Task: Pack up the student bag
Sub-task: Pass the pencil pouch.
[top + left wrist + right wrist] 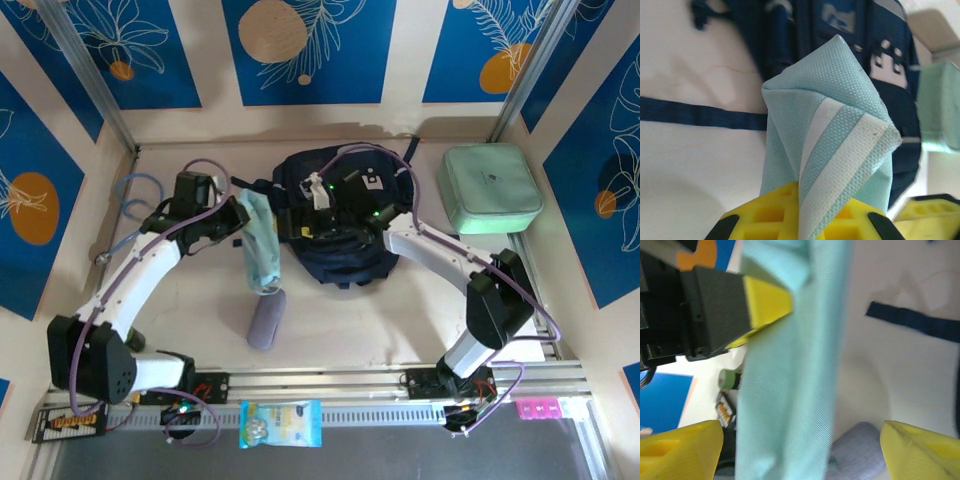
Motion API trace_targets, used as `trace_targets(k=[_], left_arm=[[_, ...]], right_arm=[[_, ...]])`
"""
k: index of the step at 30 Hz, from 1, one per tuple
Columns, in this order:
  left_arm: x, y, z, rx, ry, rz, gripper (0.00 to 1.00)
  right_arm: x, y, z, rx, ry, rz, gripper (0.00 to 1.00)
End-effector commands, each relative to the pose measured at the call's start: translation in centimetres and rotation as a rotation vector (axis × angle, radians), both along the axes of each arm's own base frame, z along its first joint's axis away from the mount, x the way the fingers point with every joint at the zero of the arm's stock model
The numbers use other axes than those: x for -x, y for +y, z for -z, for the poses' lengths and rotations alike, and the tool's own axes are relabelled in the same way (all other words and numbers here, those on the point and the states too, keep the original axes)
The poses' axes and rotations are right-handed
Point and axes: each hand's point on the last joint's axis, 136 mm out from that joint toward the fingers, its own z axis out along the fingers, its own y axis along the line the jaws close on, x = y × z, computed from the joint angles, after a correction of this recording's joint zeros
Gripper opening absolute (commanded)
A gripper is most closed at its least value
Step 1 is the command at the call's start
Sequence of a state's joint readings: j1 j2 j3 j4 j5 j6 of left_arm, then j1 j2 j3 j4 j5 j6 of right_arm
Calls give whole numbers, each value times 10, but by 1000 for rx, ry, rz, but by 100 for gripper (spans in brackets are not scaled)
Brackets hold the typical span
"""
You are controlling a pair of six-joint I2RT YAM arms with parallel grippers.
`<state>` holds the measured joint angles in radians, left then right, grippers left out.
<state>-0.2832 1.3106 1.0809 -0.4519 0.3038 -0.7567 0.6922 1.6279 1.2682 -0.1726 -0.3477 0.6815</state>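
left claw (805, 217) clamped shut on mint fabric pouch (830, 130); student bag (345, 255) flat on tabletop (400, 310) just right of that claw; right claw (801, 450) wide open above the bag, holding nothing; pouch seems to hang between its fingers (680, 450), view blurry there

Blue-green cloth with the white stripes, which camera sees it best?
The left wrist view: the cloth is close and sharp, stripes and weave clear, pinched by the left fingers. The top view shows the whole cloth beside the student bag. The right wrist view shows the cloth blurred.
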Motion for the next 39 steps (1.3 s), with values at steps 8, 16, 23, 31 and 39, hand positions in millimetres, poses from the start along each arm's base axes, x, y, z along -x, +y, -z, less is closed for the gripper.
trace_targets(k=[8, 16, 23, 31, 39], left_arm=[[-12, -54, -36, 153, -80, 126, 5], [-21, -51, -28, 127, -33, 72, 6], [-23, -51, -28, 126, -22, 64, 14], [-20, -33, -35, 17, -78, 41, 58], [-13, -58, -51, -130, -287, 261, 93]], right_arm=[[7, 12, -1, -73, 59, -91, 81], [3, 1, 39, 164, 1, 61, 82], [-4, 0, 35, 147, -8, 90, 64], [-18, -38, 10, -1, -2, 211, 18], [-34, -137, -13, -26, -32, 461, 16]])
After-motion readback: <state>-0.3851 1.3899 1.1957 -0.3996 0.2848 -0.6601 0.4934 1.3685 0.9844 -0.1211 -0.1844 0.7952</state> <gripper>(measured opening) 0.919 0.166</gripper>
